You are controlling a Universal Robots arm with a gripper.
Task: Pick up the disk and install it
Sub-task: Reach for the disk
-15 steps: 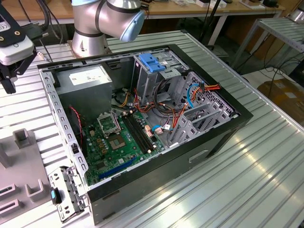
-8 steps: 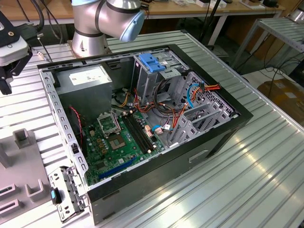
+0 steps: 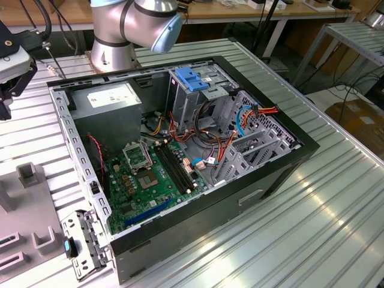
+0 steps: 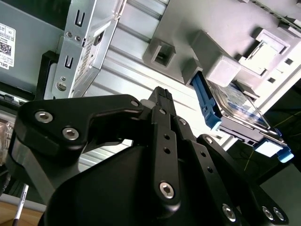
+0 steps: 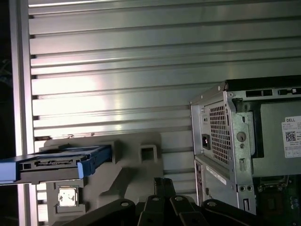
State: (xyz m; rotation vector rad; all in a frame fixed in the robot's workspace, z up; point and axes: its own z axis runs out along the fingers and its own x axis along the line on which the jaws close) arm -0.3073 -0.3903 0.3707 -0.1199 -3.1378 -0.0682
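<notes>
The disk (image 5: pixel 51 165) rests in a grey holder (image 5: pixel 136 155) on the ribbed metal table, beside the open computer case. It is a flat dark drive with blue side rails, seen edge-on with its connector end toward the camera. In the second wrist view the disk (image 4: pixel 240 110) shows its labelled face between blue rails in the holder (image 4: pixel 221 70). My gripper (image 4: pixel 162 94) hangs above the table, a short way from the disk and apart from it. Its black linkage (image 5: pixel 162 188) sits between the holder and the case. In the exterior view the gripper (image 3: pixel 9 90) is at the far left edge.
The open case (image 3: pixel 180 150) lies on its side mid-table, with a green motherboard (image 3: pixel 150 174) and a grey power-supply box (image 3: pixel 111 105). A metal drive cage (image 3: pixel 198 105) with a blue bracket (image 3: pixel 192 78) stands at its back. The arm's base (image 3: pixel 114 42) is behind it.
</notes>
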